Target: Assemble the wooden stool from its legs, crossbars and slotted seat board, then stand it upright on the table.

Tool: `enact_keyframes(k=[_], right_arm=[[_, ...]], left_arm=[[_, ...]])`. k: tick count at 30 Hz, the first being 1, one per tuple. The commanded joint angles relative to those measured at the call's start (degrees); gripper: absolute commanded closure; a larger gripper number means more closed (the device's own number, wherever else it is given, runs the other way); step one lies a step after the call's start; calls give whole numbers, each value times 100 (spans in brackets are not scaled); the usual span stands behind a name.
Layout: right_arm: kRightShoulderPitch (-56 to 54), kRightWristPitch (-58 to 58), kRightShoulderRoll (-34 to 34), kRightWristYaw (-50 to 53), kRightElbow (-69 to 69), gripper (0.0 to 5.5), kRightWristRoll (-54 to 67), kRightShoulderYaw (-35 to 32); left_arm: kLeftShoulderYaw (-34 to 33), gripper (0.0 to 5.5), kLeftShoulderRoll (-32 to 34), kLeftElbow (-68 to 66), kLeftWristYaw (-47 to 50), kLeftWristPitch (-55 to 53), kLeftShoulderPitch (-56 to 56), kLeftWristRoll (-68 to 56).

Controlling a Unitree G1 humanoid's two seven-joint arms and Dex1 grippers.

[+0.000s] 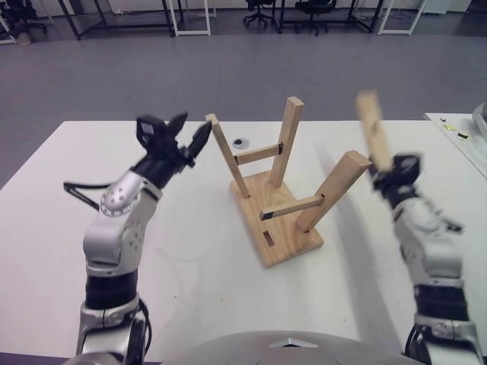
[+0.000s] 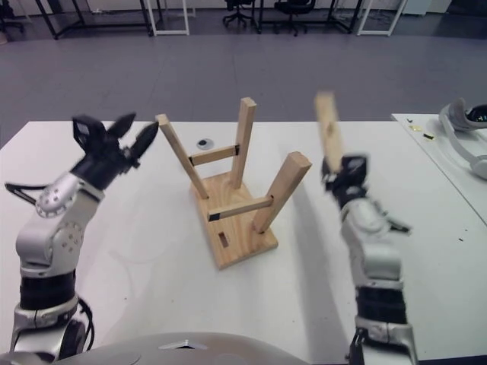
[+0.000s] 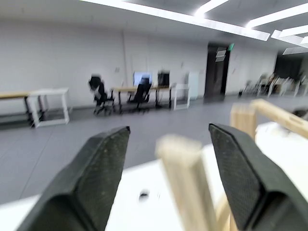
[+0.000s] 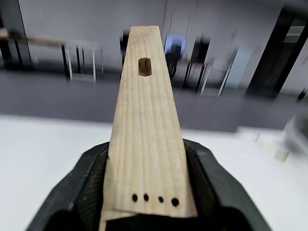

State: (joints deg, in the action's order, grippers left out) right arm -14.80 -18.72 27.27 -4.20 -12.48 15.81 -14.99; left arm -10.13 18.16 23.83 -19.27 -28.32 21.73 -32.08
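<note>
Though 3 legs [image 1: 288,141] + 2 crossbars [image 1: 257,155] sit in the upturned seat board [image 1: 285,242] on desk [image 1: 190,251], right tool [image 1: 389,172] at 3 o'clock pinches 4th leg [image 1: 372,129], left tool [image 1: 191,131] spread at 10; fitting, flipping likely remain.

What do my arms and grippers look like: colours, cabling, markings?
The left arm and right arm have silver-grey shells with black joint bands. A round patch of small dots marks the left wrist, where a black cable loops out. The left gripper and right gripper are black, each with two thick fingers.
</note>
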Motion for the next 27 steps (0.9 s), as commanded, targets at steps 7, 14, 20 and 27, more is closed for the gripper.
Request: enact_keyframes(k=[7,14,20,27], right_arm=[[-1506,-668,370,-1745,-2242,343,1223,1270],[-1488,-946,363,-1816,-2484,343,1253,1303],[-1427,-841,576,-2225,-2476,343,1249,1229],[-1235,-873,844,-2756,-2445,305,1265,1258]], left_arm=[[-1129,247,-1242,-1833,1766,-1198,3745,-4088],[-1200,357,-1038,-1441,2249,-1285,3238,-4785],[-1073,438,-900,-1287,2301,-1304,2866,-4949],[-1042,443,-877,-1153,2472,-1182,2810,-5354]])
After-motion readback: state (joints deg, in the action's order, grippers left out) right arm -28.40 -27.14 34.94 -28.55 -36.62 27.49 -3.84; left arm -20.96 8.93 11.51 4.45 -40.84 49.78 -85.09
